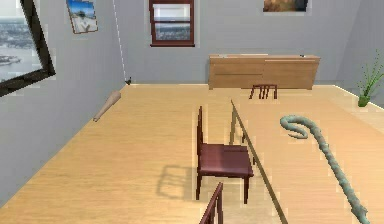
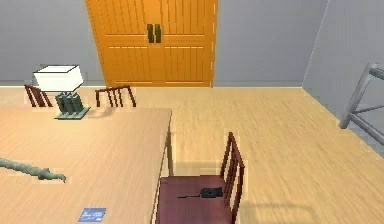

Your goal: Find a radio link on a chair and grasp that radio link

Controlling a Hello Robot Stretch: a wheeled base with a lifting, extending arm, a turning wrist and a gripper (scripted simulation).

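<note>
a small dark thing (image 2: 207,190), too small to name, lies on the seat of a chair (image 2: 178,206) cut off below. the gripper's state cannot be told.

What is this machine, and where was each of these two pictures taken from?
These are simulator renders from a wheeled robot with one arm. One camera looks ahead: a dark red chair stands beside a wooden table bearing a grey-green snake-like thing. The other looks out to the side where the arm reaches: orange double doors, a white-shaded lamp on the table, and a second chair with a small dark object on its seat, possibly the radio link it must grasp.
</note>
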